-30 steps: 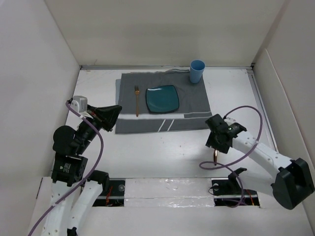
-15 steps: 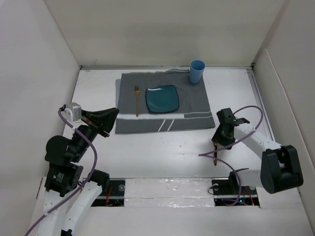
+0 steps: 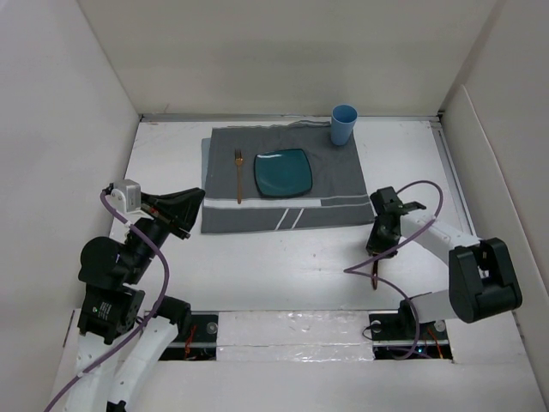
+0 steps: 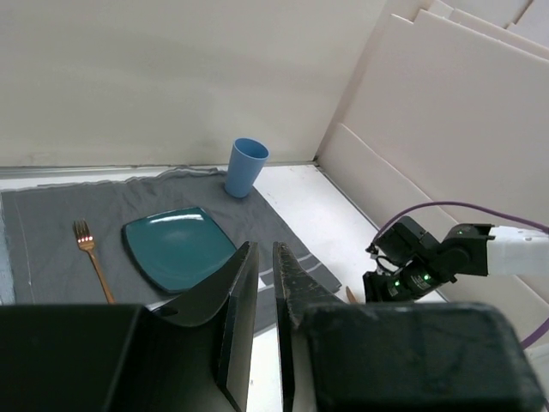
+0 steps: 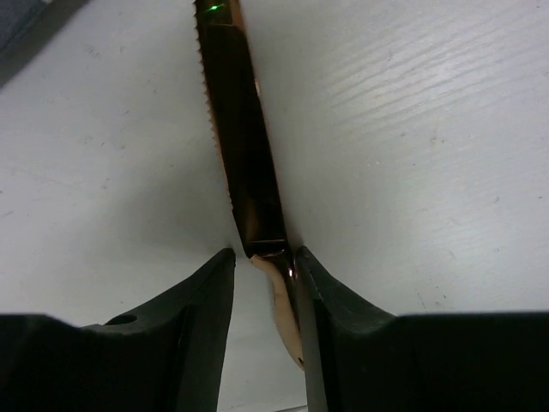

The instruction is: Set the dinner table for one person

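Observation:
On the white dinner table [image 3: 283,262] a copper knife [image 3: 377,273] lies near the front right; the right wrist view shows its serrated blade [image 5: 244,154] flat on the tabletop. My right gripper [image 3: 376,251] is low over it, jaws apart [image 5: 262,257] either side of the handle, which touches the right finger with a gap on the left. My left gripper [image 3: 202,196] hovers at the left, jaws nearly together and empty [image 4: 264,249]. A teal square plate [image 3: 281,172], a copper fork [image 3: 238,176] and a blue cup [image 3: 343,124] sit on the grey placemat [image 3: 343,184].
White walls enclose the table on the left, back and right. The right arm's purple cable [image 3: 425,193] loops above the table. The left wrist view shows the plate [image 4: 178,247], fork [image 4: 93,257], cup [image 4: 246,167] and right gripper [image 4: 390,283].
The right arm has swung its wrist back over the knife and lowered; the knife stays in about the same spot. The left arm moved only slightly back to the left, then held still.

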Motion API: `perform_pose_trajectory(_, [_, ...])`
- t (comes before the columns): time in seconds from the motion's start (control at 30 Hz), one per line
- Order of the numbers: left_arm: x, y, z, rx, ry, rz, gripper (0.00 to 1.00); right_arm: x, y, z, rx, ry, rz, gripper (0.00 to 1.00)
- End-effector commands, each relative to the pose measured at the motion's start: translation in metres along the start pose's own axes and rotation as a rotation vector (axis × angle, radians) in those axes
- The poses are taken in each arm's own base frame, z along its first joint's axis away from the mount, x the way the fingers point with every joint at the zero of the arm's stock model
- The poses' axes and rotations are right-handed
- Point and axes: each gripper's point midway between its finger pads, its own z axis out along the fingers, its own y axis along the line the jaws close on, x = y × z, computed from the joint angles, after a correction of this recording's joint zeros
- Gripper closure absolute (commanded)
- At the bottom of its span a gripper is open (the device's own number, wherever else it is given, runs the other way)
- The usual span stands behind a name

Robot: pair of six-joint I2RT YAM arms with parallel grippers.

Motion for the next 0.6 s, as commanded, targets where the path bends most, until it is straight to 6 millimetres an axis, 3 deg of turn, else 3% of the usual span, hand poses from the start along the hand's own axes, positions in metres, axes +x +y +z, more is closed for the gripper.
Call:
perform_pose_trajectory(0.0, [-0.018,-0.006,-0.005,0.01,-0.059,0.027,0.89,0.009,0.018,-0.007,-0.066,0.024,-0.046,0.62])
perform_pose_trajectory(0.27, [-0.019,-0.006,-0.007,0.007,-0.06,0.03,0.89,0.023,0.033,-0.023,-0.16,-0.028,0.024,0.78])
perform_pose_trajectory(0.33, [-0.018,-0.006,-0.006,0.008,-0.057,0.03,0.89,0.026,0.037,-0.025,-0.174,-0.034,0.034,0.77])
perform_pose_trajectory(0.37, [-0.018,-0.006,-0.006,0.008,-0.058,0.03,0.89,0.028,0.038,-0.025,-0.175,-0.035,0.025,0.75])
perform_pose_trajectory(0.4, [-0.018,-0.006,-0.006,0.008,-0.058,0.03,0.89,0.027,0.038,-0.025,-0.169,-0.039,0.032,0.62])
perform_pose_trajectory(0.5, [-0.018,-0.006,-0.006,0.008,-0.058,0.028,0.89,0.03,0.033,-0.028,-0.133,-0.043,0.021,0.43])
perform_pose_trajectory(0.57, [-0.018,-0.006,-0.006,0.009,-0.06,0.03,0.89,0.034,0.031,-0.03,-0.128,-0.039,0.011,0.42])
